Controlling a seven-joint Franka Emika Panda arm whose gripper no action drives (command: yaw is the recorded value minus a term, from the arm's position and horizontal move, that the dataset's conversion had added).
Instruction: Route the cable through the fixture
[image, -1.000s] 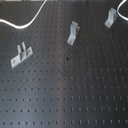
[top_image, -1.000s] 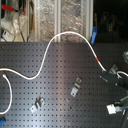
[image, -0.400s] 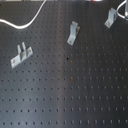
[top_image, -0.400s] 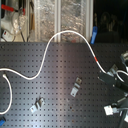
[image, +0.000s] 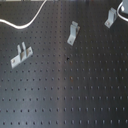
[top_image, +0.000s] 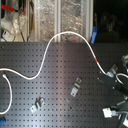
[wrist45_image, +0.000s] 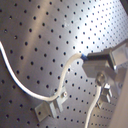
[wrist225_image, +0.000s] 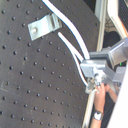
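The white cable (top_image: 55, 42) runs from the second exterior view's left edge, arches up, and drops past its red-orange band (top_image: 96, 59) to my gripper (top_image: 112, 79) at the second exterior view's right. The gripper is shut on the cable partway along, seen in the first wrist view (wrist45_image: 75, 60) and the second wrist view (wrist225_image: 70, 35). Three metal brackets stand on the black pegboard (image: 65, 95): one (image: 21, 55) at the first exterior view's left, one (image: 74, 32) in the middle, one (image: 111, 18) at the right, where a loop of cable (image: 122, 7) shows. One bracket (wrist225_image: 42, 26) is near the gripper.
The pegboard's wide lower part in the first exterior view holds only rows of holes. Behind the board in the second exterior view stand shelves and clutter (top_image: 45, 20). A second stretch of cable (image: 25, 22) curves at the first exterior view's top left.
In the second exterior view the gripper with the cable has shifted slightly downward. The brackets have not moved.
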